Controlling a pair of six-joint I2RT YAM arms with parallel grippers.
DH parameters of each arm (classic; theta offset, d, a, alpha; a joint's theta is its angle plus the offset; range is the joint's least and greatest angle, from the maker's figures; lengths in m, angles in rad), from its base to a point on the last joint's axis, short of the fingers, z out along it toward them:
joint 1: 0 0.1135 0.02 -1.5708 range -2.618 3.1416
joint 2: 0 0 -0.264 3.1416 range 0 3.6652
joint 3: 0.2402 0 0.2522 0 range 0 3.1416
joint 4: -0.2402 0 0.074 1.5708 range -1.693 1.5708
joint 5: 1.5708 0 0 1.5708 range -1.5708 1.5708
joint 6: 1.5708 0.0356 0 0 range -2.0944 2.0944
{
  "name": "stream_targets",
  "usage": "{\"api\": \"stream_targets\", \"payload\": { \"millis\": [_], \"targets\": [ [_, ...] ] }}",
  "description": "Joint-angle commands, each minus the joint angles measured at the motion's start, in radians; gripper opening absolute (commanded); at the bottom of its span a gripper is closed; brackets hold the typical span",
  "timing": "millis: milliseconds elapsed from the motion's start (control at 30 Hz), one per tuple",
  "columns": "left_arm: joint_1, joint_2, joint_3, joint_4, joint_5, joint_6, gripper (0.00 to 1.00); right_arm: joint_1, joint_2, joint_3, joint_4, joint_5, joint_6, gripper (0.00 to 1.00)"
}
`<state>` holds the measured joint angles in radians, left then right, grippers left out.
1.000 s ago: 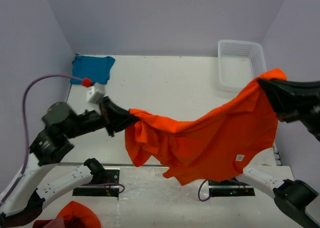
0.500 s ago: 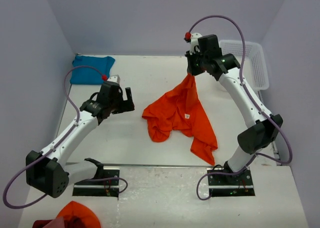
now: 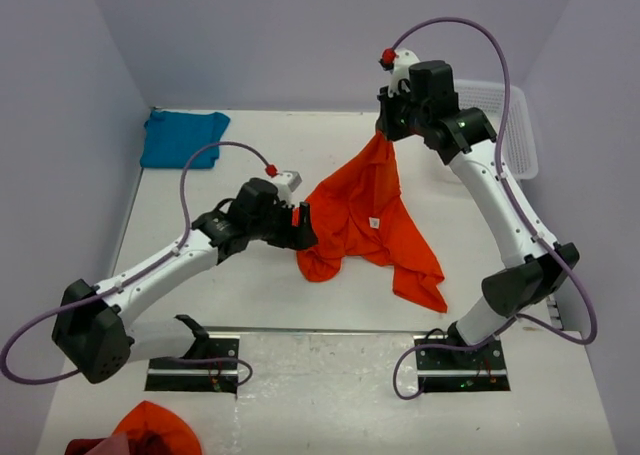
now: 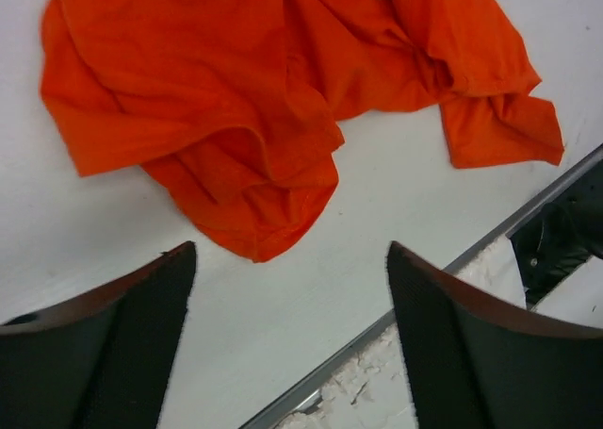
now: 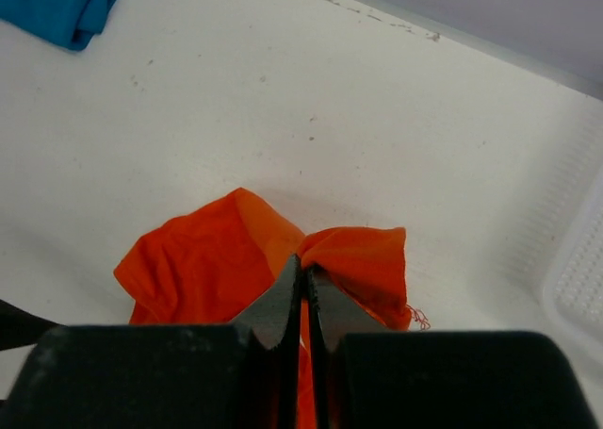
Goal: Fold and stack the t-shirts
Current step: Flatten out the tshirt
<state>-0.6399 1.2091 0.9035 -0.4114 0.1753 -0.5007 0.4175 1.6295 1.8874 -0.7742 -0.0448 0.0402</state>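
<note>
The right claw (image 5: 301, 269) is pinched tight on a peak of the orange shirt (image 3: 365, 220), lifting that 1 point above the table (image 3: 250, 155) while the rest hangs down and trails in a crumpled fan toward the near edge. The left claw (image 4: 287, 259) stands wide with nothing between its jaws, low over the table just beside the shirt's bunched lower-left lobe. The step in hand looks like a re-grip, so that the 2 claws can stretch the cloth flat before any fold. To do it well, I would have the left claw come in on the rounded fold nearest it and close on a true edge or corner rather than a wad of layers, then draw away from the right claw until the cloth is taut, and only then lay it down. Grabbing the thick bunch would likely leave it twisted. The shirt's small white label (image 3: 373, 222) faces up near the middle of the cloth. In the left wrist view it is cut off by the top edge, and no writing can be read in any view. The teal shirt (image 3: 183, 137) lies at the far left corner, well apart, and a white basket (image 3: 520, 125) sits at the far right.
</note>
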Motion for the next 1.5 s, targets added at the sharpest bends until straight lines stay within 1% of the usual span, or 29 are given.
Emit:
{"api": "stream_targets", "payload": {
  "millis": [0,67,100,133,167,233,267,333,367,400,433,467,500,533,567,600,667,833,900,933,1000,1333,1467],
  "targets": [
    [-0.068,0.055,-0.057,0.086,-0.051,-0.027,0.71,-0.003,-0.068,-0.020,0.052,-0.015,0.024,0.00],
    [-0.104,0.096,-0.066,0.120,-0.110,-0.047,0.61,-0.003,-0.076,-0.028,0.052,-0.027,0.029,0.00],
    [-0.144,0.105,-0.069,0.135,-0.128,-0.050,0.47,-0.003,-0.077,-0.033,0.052,-0.029,0.033,0.00],
    [-0.164,0.124,-0.066,0.147,-0.154,-0.055,0.42,-0.003,-0.080,-0.043,0.052,-0.027,0.033,0.00],
    [-0.185,0.138,-0.058,0.151,-0.234,-0.065,0.41,-0.003,-0.083,-0.050,0.052,-0.027,0.033,0.00],
    [-0.240,0.180,-0.020,0.140,-0.295,-0.079,0.42,-0.003,-0.095,-0.071,0.056,-0.026,0.035,0.00],
    [-0.263,0.196,-0.008,0.135,-0.375,-0.094,0.44,-0.005,-0.097,-0.076,0.059,-0.030,0.036,0.00],
    [-0.340,0.262,0.050,0.105,-0.468,-0.110,0.43,-0.003,-0.103,-0.086,0.062,-0.026,0.041,0.00],
    [-0.387,0.289,0.107,0.089,-0.544,-0.111,0.43,-0.003,-0.105,-0.088,0.061,-0.026,0.046,0.00],
    [-0.406,0.361,0.139,0.073,-0.566,-0.113,0.43,-0.003,-0.105,-0.088,0.059,-0.024,0.046,0.00],
    [-0.429,0.406,0.182,0.019,-0.624,-0.122,0.43,-0.005,-0.103,-0.090,0.056,-0.018,0.049,0.00],
    [-0.463,0.452,0.269,-0.009,-0.649,-0.124,0.43,-0.003,-0.106,-0.093,0.053,-0.023,0.050,0.00],
    [-0.475,0.504,0.312,-0.038,-0.666,-0.122,0.43,-0.003,-0.109,-0.099,0.053,-0.024,0.050,0.00],
    [-0.487,0.595,0.354,-0.091,-0.707,-0.128,0.43,-0.005,-0.112,-0.105,0.056,-0.024,0.052,0.00],
    [-0.501,0.634,0.421,-0.108,-0.721,-0.131,0.44,-0.003,-0.120,-0.108,0.058,-0.023,0.052,0.00],
    [-0.503,0.689,0.440,-0.118,-0.732,-0.133,0.44,-0.003,-0.122,-0.116,0.056,-0.023,0.052,0.00],
    [-0.504,0.733,0.471,-0.128,-0.772,-0.142,0.45,-0.005,-0.134,-0.123,0.056,-0.014,0.050,0.00],
    [-0.498,0.770,0.488,-0.139,-0.807,-0.142,0.45,-0.008,-0.163,-0.132,0.050,-0.004,0.041,0.00],
    [-0.498,0.799,0.512,-0.189,-0.835,-0.153,0.45,-0.013,-0.171,-0.139,0.050,-0.015,0.041,0.00],
    [-0.498,0.806,0.526,-0.201,-0.859,-0.159,0.45,-0.016,-0.171,-0.142,0.052,-0.017,0.041,0.00],
    [-0.500,0.814,0.529,-0.201,-0.866,-0.159,0.44,-0.016,-0.171,-0.146,0.052,-0.018,0.040,0.00],
    [-0.532,0.776,0.540,-0.253,-0.932,-0.179,0.41,-0.017,-0.168,-0.151,0.053,-0.024,0.046,0.00],
    [-0.563,0.764,0.540,-0.268,-0.950,-0.191,0.37,-0.017,-0.166,-0.145,0.052,-0.032,0.050,0.00]
  ]
}}
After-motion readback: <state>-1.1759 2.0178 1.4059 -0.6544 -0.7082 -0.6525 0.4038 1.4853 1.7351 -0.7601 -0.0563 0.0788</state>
